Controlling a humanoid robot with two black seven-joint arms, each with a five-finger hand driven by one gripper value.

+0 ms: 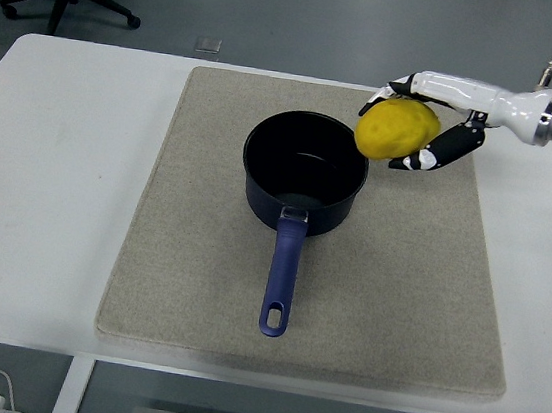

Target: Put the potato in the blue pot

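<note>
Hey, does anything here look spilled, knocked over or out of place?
Nothing stands out. The blue pot sits upright and empty on the mat, and the right hand holds the potato beside its rim.
</note>
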